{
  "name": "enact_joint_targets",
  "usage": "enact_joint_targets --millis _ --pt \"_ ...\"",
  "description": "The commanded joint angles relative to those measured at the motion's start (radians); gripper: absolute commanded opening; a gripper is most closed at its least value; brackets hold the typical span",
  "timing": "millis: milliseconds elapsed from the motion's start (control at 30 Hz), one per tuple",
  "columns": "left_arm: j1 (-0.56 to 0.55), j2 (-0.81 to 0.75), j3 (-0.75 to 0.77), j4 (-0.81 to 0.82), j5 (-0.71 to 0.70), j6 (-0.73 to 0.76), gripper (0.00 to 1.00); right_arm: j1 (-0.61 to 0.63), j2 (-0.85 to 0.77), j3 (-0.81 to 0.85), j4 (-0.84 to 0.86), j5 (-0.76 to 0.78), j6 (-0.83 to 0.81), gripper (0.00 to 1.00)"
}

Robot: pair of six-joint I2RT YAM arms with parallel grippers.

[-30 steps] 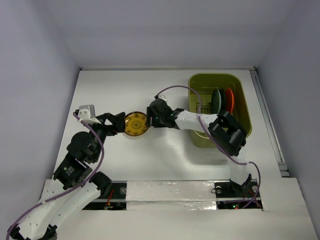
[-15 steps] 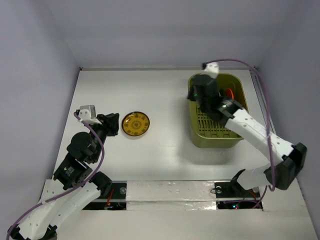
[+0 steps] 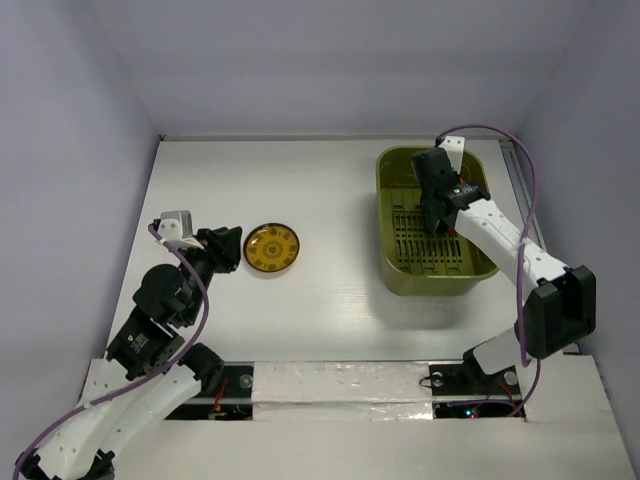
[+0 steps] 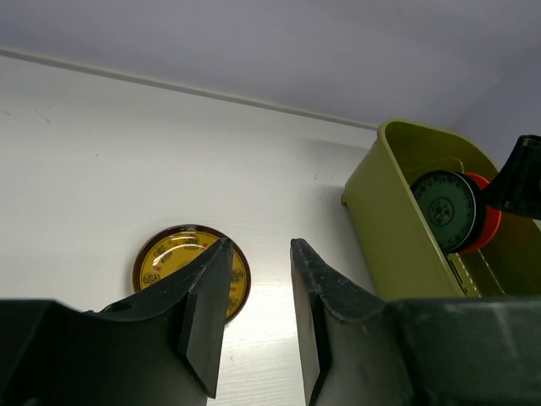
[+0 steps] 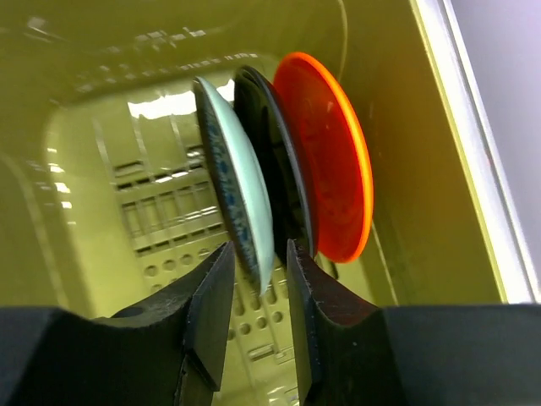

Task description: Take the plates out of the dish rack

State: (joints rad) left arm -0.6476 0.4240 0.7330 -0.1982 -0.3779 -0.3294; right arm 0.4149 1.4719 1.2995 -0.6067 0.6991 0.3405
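The olive-green dish rack (image 3: pixel 392 262) stands at the right of the table. In the right wrist view, three plates stand on edge inside it: a pale blue-green one (image 5: pixel 239 182), a dark one (image 5: pixel 269 135) and an orange-red one (image 5: pixel 325 165). My right gripper (image 5: pixel 259 248) reaches into the rack, open. Its jaws straddle the lower rim of the pale plate, with a narrow gap showing beside the right finger. A yellow patterned plate (image 3: pixel 272 248) lies flat on the table. My left gripper (image 4: pixel 259 245) is open and empty just left of it.
The rack's tall walls (image 5: pixel 423 194) close in on the right gripper. The left arm's white cable connector (image 3: pixel 175 224) sits on top of its wrist. A raised rail (image 3: pixel 535 250) runs along the table's right edge.
The right arm left the yellow plate on the table, swung right into the rack and came down over the standing plates. The left gripper has barely moved.
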Motion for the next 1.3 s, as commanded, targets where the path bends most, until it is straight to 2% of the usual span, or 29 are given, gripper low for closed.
enact_joint_targets --millis 0,233,333,400,533,567,867,1000,1067,1100,1233,1267 --pt "0.003 0.001 -0.003 0.052 0.008 0.007 0.32 -0.022 0.025 0.035 0.005 -0.001 -0.052 0.36" --pt "0.003 -0.004 -0.003 0.051 0.007 0.009 0.36 -0.042 0.126 0.076 0.012 0.0 -0.089 0.31" --pt "0.003 -0.005 -0.003 0.052 0.007 0.01 0.36 -0.042 0.157 0.096 0.008 0.011 -0.103 0.24" --pt "0.003 -0.005 -0.003 0.052 0.01 0.009 0.36 -0.042 0.163 0.118 -0.014 0.023 -0.112 0.16" --pt "0.003 -0.007 -0.003 0.054 0.013 0.01 0.36 -0.042 0.16 0.165 -0.05 0.046 -0.135 0.09" --pt "0.003 -0.007 -0.003 0.052 0.013 0.009 0.36 -0.042 0.15 0.178 -0.067 0.056 -0.144 0.05" --pt "0.012 -0.005 -0.004 0.054 0.013 0.009 0.36 -0.011 -0.016 0.299 -0.126 0.02 -0.176 0.0" --pt "0.012 -0.007 -0.004 0.052 0.01 0.007 0.37 0.034 -0.123 0.299 -0.093 -0.093 -0.15 0.0" --pt "0.012 -0.007 -0.004 0.054 0.008 0.006 0.37 0.089 -0.181 0.256 -0.018 -0.166 -0.111 0.0" --pt "0.012 -0.007 -0.004 0.054 0.01 0.006 0.38 0.116 -0.194 0.235 0.014 -0.25 -0.092 0.0" --pt "0.012 -0.008 -0.006 0.059 0.007 0.006 0.56 0.26 -0.159 0.136 0.209 -0.43 0.015 0.0" --pt "0.012 -0.01 -0.007 0.059 0.007 0.006 0.64 0.28 -0.135 0.124 0.285 -0.458 0.058 0.0"
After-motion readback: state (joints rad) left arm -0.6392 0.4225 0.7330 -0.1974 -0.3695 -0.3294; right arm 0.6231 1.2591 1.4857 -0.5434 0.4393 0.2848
